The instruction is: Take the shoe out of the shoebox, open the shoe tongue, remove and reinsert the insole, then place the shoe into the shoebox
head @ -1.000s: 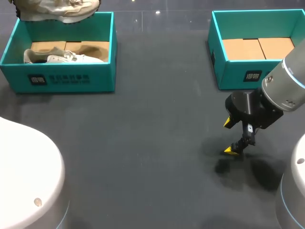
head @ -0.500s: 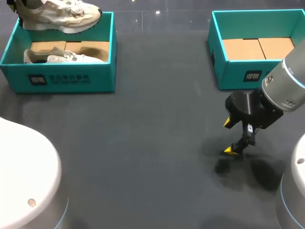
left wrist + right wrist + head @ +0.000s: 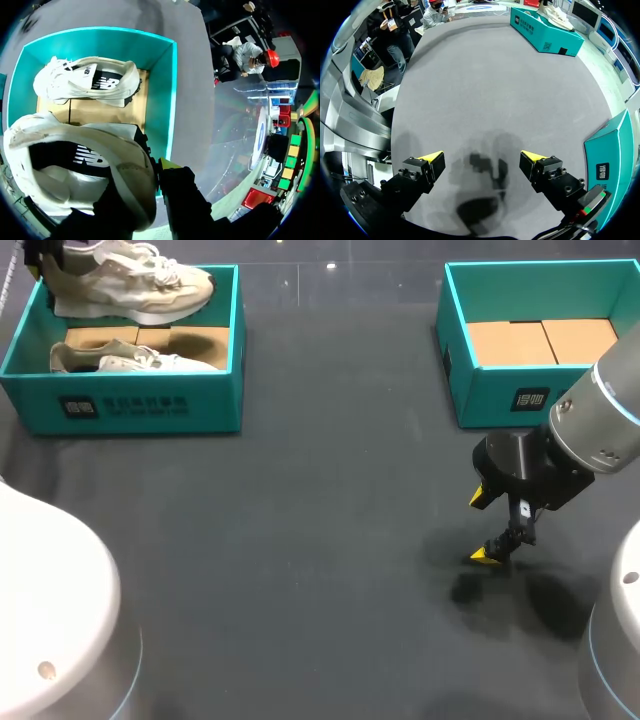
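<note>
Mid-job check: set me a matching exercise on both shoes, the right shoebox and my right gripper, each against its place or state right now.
Things:
1. gripped shoe
2. second shoe
3. right shoebox
4. right gripper

Places or states:
A. open, over the bare table
B. lying inside the left shoebox
C. in the air above the left shoebox
D. no shoe inside, cardboard floor showing

Pairs: 1-C, 2-B, 3-D, 4-A.
</note>
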`<state>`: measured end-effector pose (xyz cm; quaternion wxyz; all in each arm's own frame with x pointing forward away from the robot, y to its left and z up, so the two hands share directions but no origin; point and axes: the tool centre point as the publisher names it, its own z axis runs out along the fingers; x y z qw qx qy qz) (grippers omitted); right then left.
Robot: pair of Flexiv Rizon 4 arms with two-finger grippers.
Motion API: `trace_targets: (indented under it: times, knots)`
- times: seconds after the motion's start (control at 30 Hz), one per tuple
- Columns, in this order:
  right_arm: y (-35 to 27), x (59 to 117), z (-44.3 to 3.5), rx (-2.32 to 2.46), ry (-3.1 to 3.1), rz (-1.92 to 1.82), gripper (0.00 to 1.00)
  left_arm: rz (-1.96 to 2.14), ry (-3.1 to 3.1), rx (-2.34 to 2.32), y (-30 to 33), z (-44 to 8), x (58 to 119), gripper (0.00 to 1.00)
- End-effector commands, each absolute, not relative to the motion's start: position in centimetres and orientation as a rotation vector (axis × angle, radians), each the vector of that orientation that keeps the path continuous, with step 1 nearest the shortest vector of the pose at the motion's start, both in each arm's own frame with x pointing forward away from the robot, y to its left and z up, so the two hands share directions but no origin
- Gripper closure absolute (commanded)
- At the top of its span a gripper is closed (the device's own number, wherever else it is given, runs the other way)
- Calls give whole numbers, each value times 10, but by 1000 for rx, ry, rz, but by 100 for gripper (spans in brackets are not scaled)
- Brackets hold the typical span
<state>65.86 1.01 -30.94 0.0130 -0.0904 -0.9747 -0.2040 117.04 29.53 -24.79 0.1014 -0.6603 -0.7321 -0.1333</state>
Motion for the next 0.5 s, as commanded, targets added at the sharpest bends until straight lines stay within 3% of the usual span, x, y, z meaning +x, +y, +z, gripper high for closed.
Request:
trace_targets:
  times: [0.03,0.5]
  knots:
    - [10,657,-310,-283,-3041,-636,0,-362,-2149,-1939,296,-257,1184,100]
    - [10,657,-310,-283,-3041,-636,0,-376,-2136,-1996,298,-250,1178,100]
